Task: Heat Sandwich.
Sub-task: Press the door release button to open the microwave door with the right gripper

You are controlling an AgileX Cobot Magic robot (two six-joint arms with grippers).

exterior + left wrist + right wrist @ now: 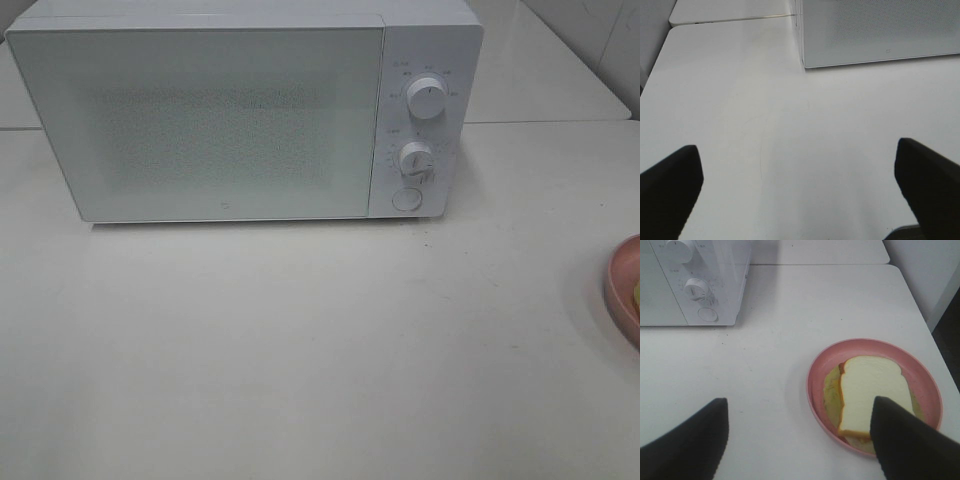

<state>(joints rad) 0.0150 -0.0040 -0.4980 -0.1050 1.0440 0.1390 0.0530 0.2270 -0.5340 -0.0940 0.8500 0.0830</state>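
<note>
- A white box-shaped microwave oven (240, 110) stands at the back of the white desk (300, 340), its wide frosted door shut.
- On the oven's right-hand panel, two round white knobs sit one above the other: the upper knob (428, 100) and the lower knob (415, 158). A round white push button (406, 198) sits just below them.
- A round pink plastic plate (815, 375) rests on the desk to the right of the oven and nearer the front, well apart from it. In the high view only its rim shows at the right edge.
- The square white-bread sandwich (870, 390) with tan crust lies flat on this plate. Pale yellow-green filling sticks out along the side that faces the oven.
- The right fingers (690, 440) are black and spread wide apart, holding nothing. The desk and part of the plate lie between them.
- One right finger covers a corner of the sandwich and the plate's rim in the wrist view; whether it touches them I cannot tell.
- The left fingers (675, 190) are likewise black, wide apart and holding nothing, over bare desk, with the oven's front left corner ahead of them.
</note>
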